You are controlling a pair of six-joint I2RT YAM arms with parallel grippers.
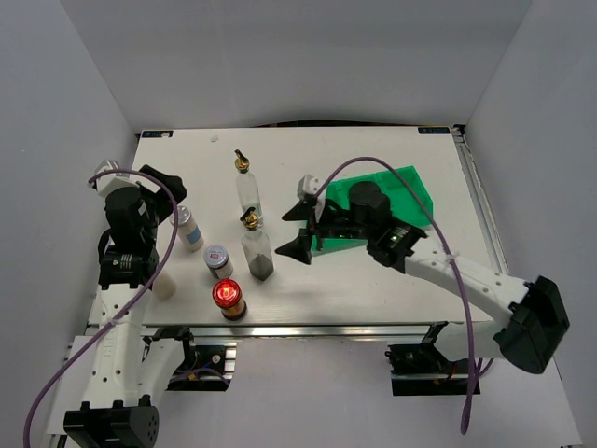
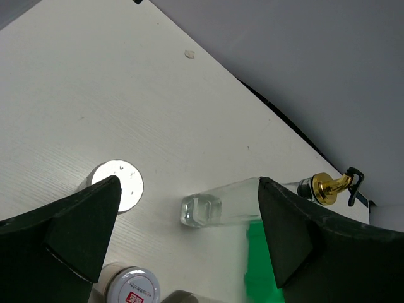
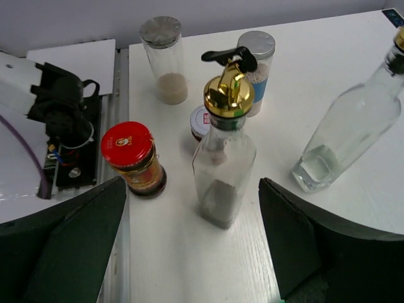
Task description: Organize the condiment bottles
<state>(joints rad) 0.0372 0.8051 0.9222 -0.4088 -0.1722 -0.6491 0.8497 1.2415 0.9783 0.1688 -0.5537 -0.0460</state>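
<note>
Six condiment bottles stand at the table's left-centre. A tall clear glass bottle (image 1: 246, 185) with a gold pourer stands furthest back. A second gold-topped bottle (image 1: 257, 248) holds dark contents. A blue-labelled silver-lidded shaker (image 1: 190, 230), a small jar with a red-marked lid (image 1: 218, 259), a dark red-capped bottle (image 1: 229, 299) and a clear shaker (image 1: 164, 283) stand nearby. My left gripper (image 1: 173, 192) is open and empty above the blue-labelled shaker (image 2: 117, 184). My right gripper (image 1: 297, 231) is open and empty, just right of the dark-filled bottle (image 3: 224, 173), facing it.
A green three-compartment tray (image 1: 396, 191) lies at right-centre, partly under my right arm. The table's (image 1: 373, 280) near edge runs just in front of the red-capped bottle. Grey walls close in the left, back and right sides.
</note>
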